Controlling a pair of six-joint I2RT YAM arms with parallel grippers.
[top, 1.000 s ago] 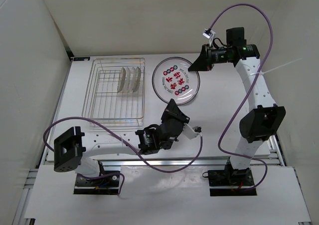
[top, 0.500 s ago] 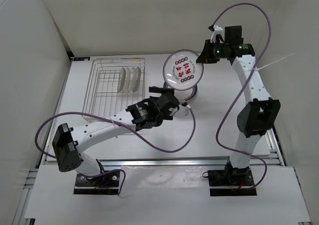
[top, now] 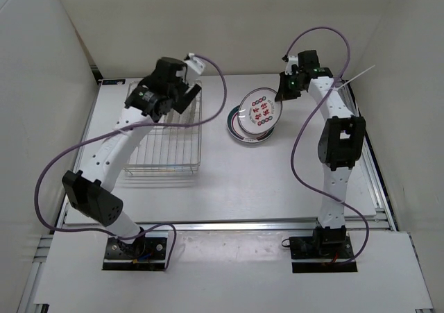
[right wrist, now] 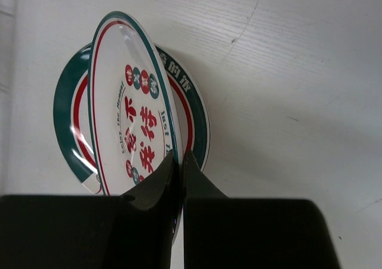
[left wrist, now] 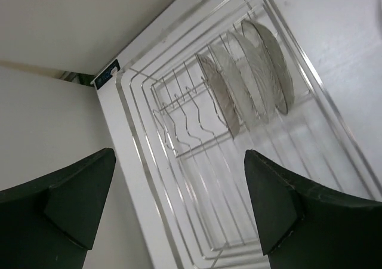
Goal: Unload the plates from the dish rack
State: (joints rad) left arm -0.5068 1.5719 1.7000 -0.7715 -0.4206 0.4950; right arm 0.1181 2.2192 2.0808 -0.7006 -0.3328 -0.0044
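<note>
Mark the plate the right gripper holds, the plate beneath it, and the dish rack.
held plate (right wrist: 134, 132): right wrist view, printed centre.
plate underneath (right wrist: 62, 111): right wrist view, green rim.
dish rack (top: 163, 167): top external view, near rim.

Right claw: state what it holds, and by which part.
The right claw pinches a green-rimmed plate by its rim, tilted over a second plate.
</note>
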